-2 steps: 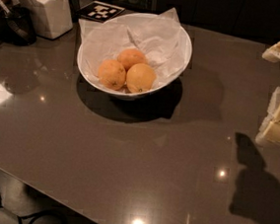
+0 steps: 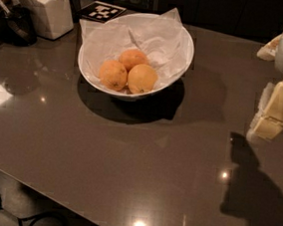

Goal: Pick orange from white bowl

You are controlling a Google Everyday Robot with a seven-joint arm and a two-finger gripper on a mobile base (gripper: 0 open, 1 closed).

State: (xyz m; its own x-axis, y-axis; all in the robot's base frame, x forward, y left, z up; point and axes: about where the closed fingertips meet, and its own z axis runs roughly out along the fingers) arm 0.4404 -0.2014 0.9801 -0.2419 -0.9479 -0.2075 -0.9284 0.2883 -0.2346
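Note:
The white bowl (image 2: 128,94) stands on the dark table, left of centre, lined with crumpled white paper. Three oranges lie in it. The orange (image 2: 142,78), pale yellow-orange and the largest, is at the front right. A deeper-orange one (image 2: 113,75) touches it on the left, and a smaller reddish one (image 2: 132,59) lies behind. My gripper (image 2: 274,115), cream-coloured, hangs at the right edge of the camera view, well to the right of the bowl and above the table. It holds nothing that I can see.
A white square-based jar (image 2: 46,8) stands at the back left, with a dark object (image 2: 17,23) beside it. A black-and-white marker tag (image 2: 101,11) lies behind the bowl. The table's front edge runs along the lower left, with cables (image 2: 2,209) on the floor below.
My gripper has edged slightly left toward the bowl. The bowl and the oranges have not moved.

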